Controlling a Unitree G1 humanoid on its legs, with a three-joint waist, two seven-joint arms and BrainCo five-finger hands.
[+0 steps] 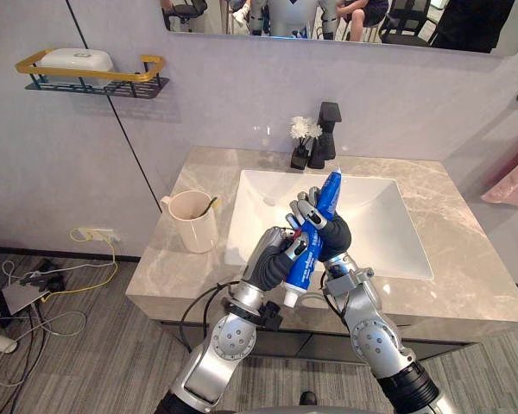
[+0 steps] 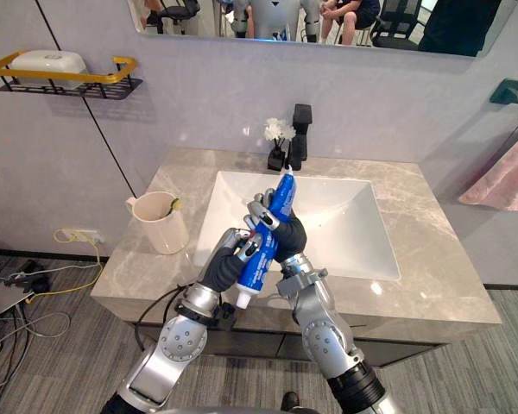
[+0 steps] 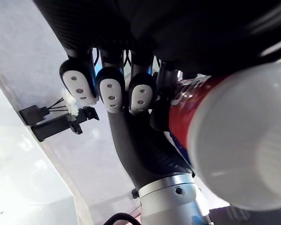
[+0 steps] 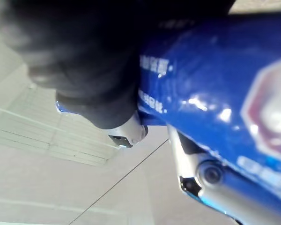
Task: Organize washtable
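At the front edge of the table (image 1: 180,286), the left hand (image 1: 272,263) curls its fingers round the blue toothpaste tube (image 1: 330,191) near its cap; the right hand (image 1: 335,235) grips it higher up.

The sink basin (image 1: 371,216) lies open ahead; the cup (image 1: 192,222) blocks the left counter (image 1: 168,263), faucet (image 1: 328,129) and flowers (image 1: 305,129) the back rim.

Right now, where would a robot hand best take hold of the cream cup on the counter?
Wrap the cup body from the sink side, below the rim: it stands upright, and its small handle points away, left. First free the left robot hand from the toothpaste tube.
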